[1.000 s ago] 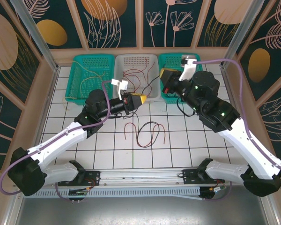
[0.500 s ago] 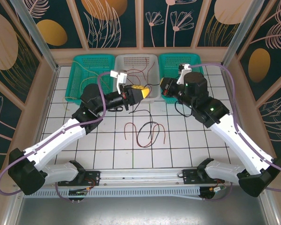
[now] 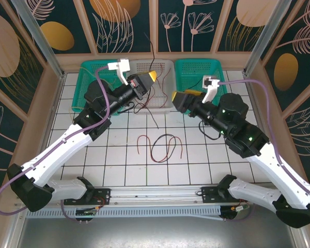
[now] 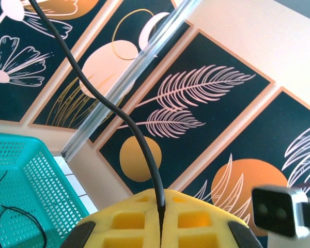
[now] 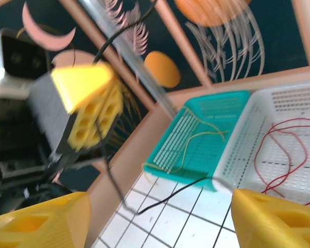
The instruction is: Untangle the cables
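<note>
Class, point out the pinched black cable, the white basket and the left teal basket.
black cable (image 4: 155,178), left wrist view, lower stretch
white basket (image 5: 240,144), right wrist view, near wall
left teal basket (image 5: 175,137), right wrist view, side wall

White-shelled left arm (image 3: 62,151) and right arm (image 3: 279,168), black at the joints, each trailing a purple-grey hose (image 3: 248,81); square pockets pattern the left gripper's (image 4: 161,214) yellow fingers (image 4: 129,219).

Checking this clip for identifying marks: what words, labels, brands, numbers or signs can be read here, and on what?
No readable text. The dark painted wall panels show only leaves, flowers, ovals and crescents; the teal plastic mesh baskets, white plastic mesh basket, white tiled tabletop and thin black cable are unmarked.
</note>
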Available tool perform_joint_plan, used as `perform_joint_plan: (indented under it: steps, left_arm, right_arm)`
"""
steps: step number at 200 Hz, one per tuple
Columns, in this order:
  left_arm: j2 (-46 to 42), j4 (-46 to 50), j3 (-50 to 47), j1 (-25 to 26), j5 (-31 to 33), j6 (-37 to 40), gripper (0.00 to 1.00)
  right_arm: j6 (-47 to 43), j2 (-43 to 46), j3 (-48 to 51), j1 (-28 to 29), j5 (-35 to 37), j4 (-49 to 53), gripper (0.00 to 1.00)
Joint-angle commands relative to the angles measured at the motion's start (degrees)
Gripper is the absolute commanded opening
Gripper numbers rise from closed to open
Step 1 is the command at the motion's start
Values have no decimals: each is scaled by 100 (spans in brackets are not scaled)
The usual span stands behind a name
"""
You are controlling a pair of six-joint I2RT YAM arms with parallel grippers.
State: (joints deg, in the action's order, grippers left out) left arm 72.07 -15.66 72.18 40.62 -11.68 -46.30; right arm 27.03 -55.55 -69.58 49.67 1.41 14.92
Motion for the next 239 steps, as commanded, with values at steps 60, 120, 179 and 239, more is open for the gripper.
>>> perform_joint_plan:
  steps: [60,120,179,239]
  left_arm:
    - [88,9,393,16,69,-619,0]
    - [140,-99,393,15,18,-768,0]
    - [200,-85,461,14,92,-839,2]
    - [-348,844,147,-512,1111,-556,84]
  right_arm:
    - [-724,-1054,-482,579,196,-696,61]
    - [-708,-1283,-557,579,249,-792,34]
    - [-639,-1190,-523,563,216,-872,0]
    - [-49,-609,-531,50,-29,-855,0]
